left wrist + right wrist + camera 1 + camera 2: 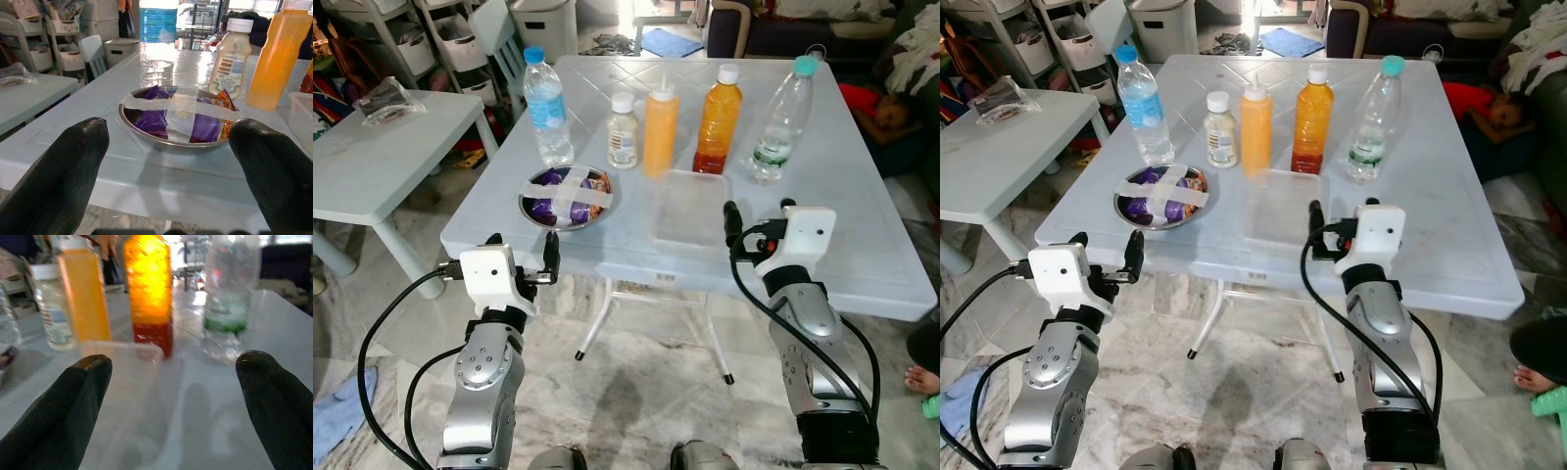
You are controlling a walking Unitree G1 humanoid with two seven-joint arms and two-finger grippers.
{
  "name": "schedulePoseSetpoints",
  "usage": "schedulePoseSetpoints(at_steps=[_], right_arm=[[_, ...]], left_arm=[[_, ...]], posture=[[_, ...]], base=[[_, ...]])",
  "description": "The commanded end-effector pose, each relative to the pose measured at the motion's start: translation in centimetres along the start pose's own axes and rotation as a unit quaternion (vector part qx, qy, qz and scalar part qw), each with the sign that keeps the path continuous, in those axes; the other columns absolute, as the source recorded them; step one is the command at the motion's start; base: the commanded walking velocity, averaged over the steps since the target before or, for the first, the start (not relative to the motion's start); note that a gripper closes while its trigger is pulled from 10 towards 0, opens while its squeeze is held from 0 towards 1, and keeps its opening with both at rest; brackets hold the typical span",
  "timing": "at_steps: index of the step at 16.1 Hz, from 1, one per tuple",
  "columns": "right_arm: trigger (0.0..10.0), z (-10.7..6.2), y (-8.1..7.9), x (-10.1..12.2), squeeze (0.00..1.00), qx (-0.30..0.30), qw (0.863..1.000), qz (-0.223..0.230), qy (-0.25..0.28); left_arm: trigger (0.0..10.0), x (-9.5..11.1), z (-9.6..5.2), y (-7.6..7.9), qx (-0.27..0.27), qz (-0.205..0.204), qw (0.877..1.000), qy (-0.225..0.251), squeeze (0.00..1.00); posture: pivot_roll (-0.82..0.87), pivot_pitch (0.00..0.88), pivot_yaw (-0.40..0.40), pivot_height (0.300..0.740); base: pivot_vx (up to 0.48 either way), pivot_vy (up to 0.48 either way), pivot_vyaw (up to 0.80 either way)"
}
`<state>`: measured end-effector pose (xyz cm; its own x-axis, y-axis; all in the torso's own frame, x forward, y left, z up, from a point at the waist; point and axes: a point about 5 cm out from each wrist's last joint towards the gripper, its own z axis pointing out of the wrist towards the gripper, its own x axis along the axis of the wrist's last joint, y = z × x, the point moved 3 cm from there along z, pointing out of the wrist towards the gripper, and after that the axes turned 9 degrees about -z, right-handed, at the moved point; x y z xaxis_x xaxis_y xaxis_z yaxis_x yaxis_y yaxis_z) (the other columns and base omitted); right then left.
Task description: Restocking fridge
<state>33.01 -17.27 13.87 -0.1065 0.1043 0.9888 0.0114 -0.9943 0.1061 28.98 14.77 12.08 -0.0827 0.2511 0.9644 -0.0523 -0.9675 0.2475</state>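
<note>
On the pale blue table (pixel 862 225) stands a row of bottles: a blue-capped water bottle (pixel 546 108), a small white-capped bottle (pixel 623 130), a yellow squeeze bottle (pixel 660 130), an orange juice bottle (pixel 718 119) and a clear teal-capped bottle (pixel 781 119). In front of them sit a metal bowl (pixel 568 197) of purple packets taped over and a clear plastic container (pixel 692 209). My left gripper (pixel 522 250) is open at the table's front edge, facing the bowl (pixel 176 115). My right gripper (pixel 759 217) is open just over the edge, beside the container (pixel 122 382).
A small white table (pixel 372 162) with a packet (pixel 386 98) stands to the left, with storage shelves and a white bin (pixel 546 24) behind. A person lies at the back right (pixel 886 117); a foot (pixel 922 377) shows at the right. A blue cloth (pixel 333 416) lies on the floor.
</note>
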Motion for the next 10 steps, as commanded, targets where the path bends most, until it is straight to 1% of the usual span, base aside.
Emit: schedulePoseSetpoints(at_steps=[1, 3, 10], right_arm=[[10.0, 0.0, 0.0, -0.2, 0.00, -0.005, 1.000, 0.011, -0.007], [10.0, -0.3, -0.5, -0.6, 0.00, 0.005, 1.000, 0.024, -0.012], [10.0, 0.9, -1.3, -0.6, 0.00, 0.046, 0.998, 0.051, -0.010]], left_arm=[[10.0, 0.3, -0.2, -0.3, 0.002, 0.007, 1.000, 0.001, 0.00], [10.0, 0.3, -0.2, -0.2, -0.001, 0.008, 1.000, 0.000, 0.00], [10.0, 0.4, -0.3, 0.0, -0.007, 0.010, 1.000, -0.005, 0.00]], posture=[[-0.08, 0.113, 0.059, 0.740], [-0.08, 0.115, 0.064, 0.740], [-0.07, 0.129, 0.076, 0.740]], base=[[0.000, 0.000, 0.00], [0.000, 0.000, 0.00], [0.000, 0.000, 0.00]])
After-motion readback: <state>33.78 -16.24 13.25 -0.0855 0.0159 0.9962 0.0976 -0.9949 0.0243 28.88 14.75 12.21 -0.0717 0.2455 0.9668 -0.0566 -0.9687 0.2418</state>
